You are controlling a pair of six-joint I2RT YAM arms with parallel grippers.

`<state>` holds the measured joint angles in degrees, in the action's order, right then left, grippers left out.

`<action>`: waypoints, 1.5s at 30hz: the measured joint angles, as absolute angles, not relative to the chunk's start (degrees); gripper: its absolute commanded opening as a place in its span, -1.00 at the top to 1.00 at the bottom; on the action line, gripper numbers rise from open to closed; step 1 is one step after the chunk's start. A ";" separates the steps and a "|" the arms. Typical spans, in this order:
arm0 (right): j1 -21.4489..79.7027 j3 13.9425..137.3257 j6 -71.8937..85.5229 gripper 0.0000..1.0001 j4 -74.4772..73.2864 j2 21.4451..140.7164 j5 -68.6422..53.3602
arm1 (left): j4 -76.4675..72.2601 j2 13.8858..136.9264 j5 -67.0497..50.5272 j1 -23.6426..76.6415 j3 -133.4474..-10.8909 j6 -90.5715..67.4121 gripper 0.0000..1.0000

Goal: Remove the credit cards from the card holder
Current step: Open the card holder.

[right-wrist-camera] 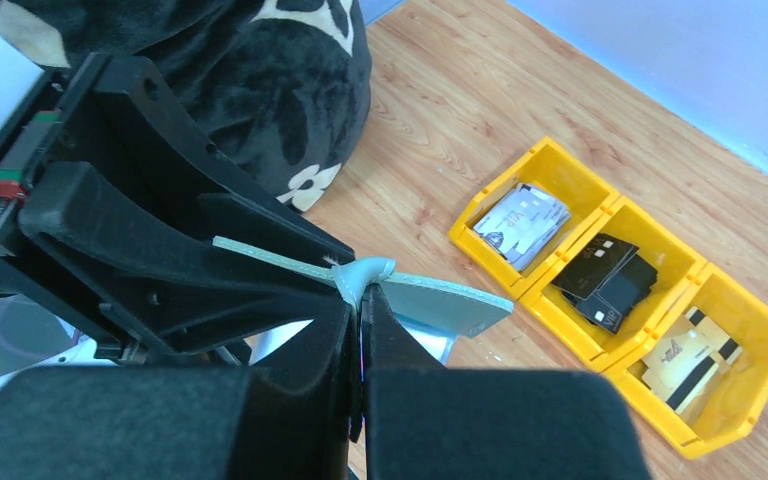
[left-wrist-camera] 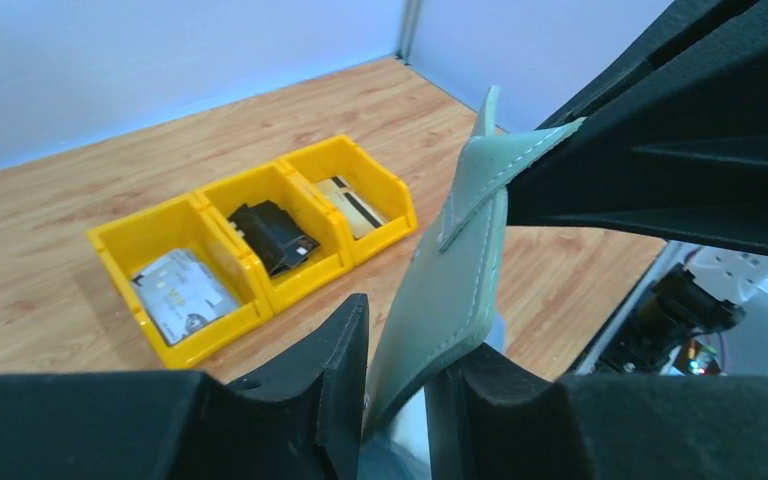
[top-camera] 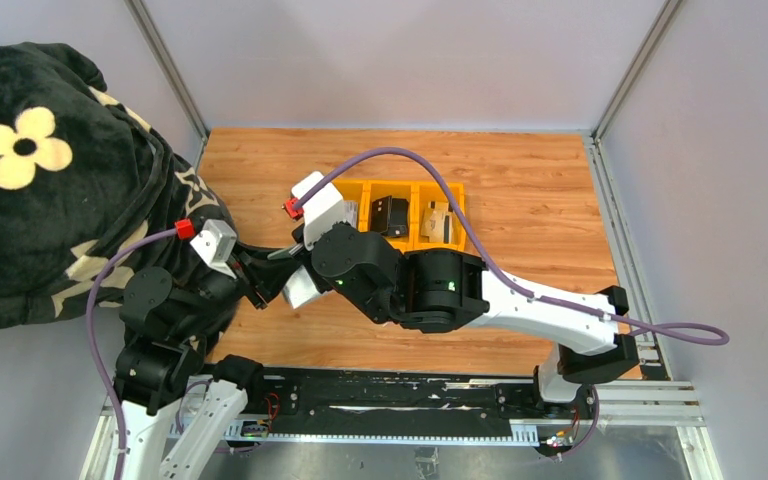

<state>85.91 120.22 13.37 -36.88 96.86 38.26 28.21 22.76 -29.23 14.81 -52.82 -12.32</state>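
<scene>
**Holder being held aloft by right end effector, left one still closing on it, cards lying in tray**

Left wrist view: the holder [left-wrist-camera: 440, 290] is being held upright above the counter [left-wrist-camera: 60, 200]. Its lower end is between the fingers of the left end effector [left-wrist-camera: 405, 345], which are still closing on it. The top edge is being clamped by the right end effector [left-wrist-camera: 540, 160]. The holder is looking sage green, thin and stitched along its border. Silver, black and tan cards [left-wrist-camera: 175, 295] are lying one colour to each compartment of the yellow tray [left-wrist-camera: 120, 250].

Right wrist view: the right fingers are being kept clenched on a curled pale-green edge of the holder. Whether any card is remaining inside cannot be told.

Top view: the holder is being hidden by the two wrists, near the blanket [top-camera: 50, 180].

The extraction is judged to be nearly finished. The next move is probably calling for the flaps to be spread for a check, or for the holder to be set down.
</scene>
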 measured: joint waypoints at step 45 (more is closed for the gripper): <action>62.19 60.25 11.16 -0.47 6.09 58.92 -22.06 | 18.50 39.97 -52.12 14.81 -66.70 -49.43 1.00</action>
<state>62.19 60.25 11.16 6.09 58.92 -22.06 18.50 39.97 -52.12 14.81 -66.70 -49.43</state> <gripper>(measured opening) 0.758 0.029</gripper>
